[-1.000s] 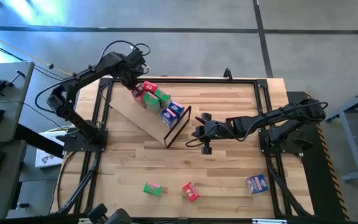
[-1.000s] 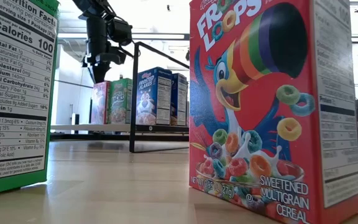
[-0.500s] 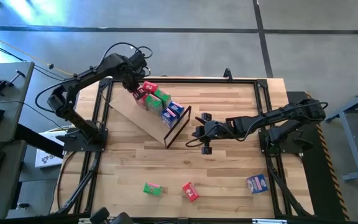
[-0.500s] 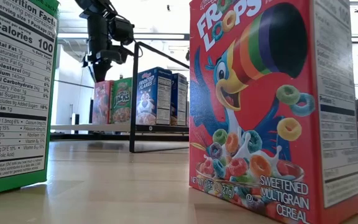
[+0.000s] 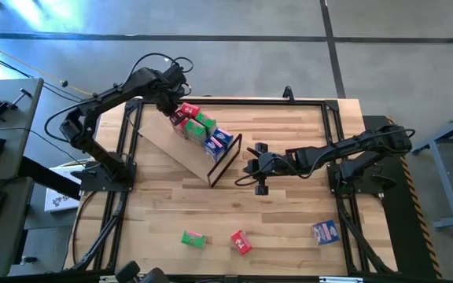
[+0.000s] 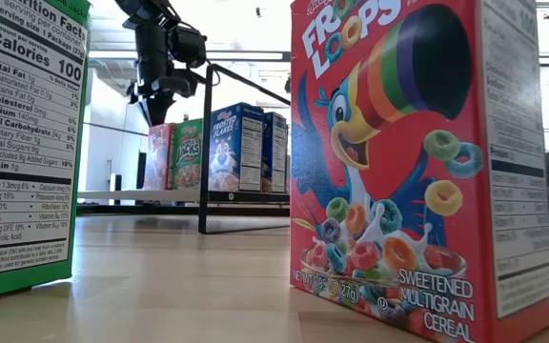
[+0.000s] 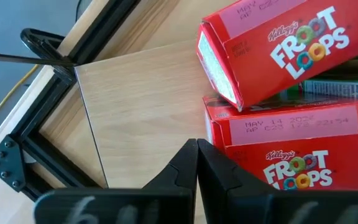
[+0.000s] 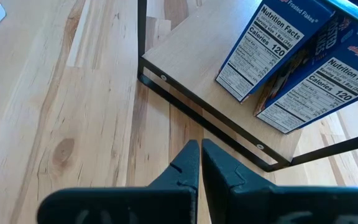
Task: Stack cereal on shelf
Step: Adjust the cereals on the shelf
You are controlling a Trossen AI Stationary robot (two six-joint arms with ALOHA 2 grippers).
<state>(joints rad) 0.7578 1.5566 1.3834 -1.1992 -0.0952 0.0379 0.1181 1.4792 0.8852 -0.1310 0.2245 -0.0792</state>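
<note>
The shelf (image 5: 181, 149), a light-tan plywood panel with a thin dark metal frame (image 5: 225, 159) at one end, lies at an angle across the far left part of the desk (image 5: 289, 204). A row of cereal boxes stands on it: red boxes (image 5: 185, 115) at the far end, green ones (image 5: 203, 123) next, then blue ones (image 5: 219, 141) nearest the frame. The left gripper (image 5: 171, 103) hovers at the red end of that row with its fingers closed and nothing between them; in the left wrist view its dark fingertips (image 7: 196, 163) meet just above a red Froot Loops box (image 7: 284, 155), with a second red Froot Loops box (image 7: 272, 50) tilted beside it on the panel. The right gripper (image 5: 259, 167) sits low over the desk just beside the frame end of the shelf, also closed and empty; the right wrist view shows its fingers (image 8: 199, 163) pressed together in front of the frame, with two blue Frosted Flakes boxes (image 8: 272, 50) standing on the panel beyond. Three more boxes lie on the near part of the desk, well apart from the shelf: a green box (image 5: 193, 238), a red box (image 5: 241, 241) just beside it, and a blue box (image 5: 325, 231) farther to the right.
</note>
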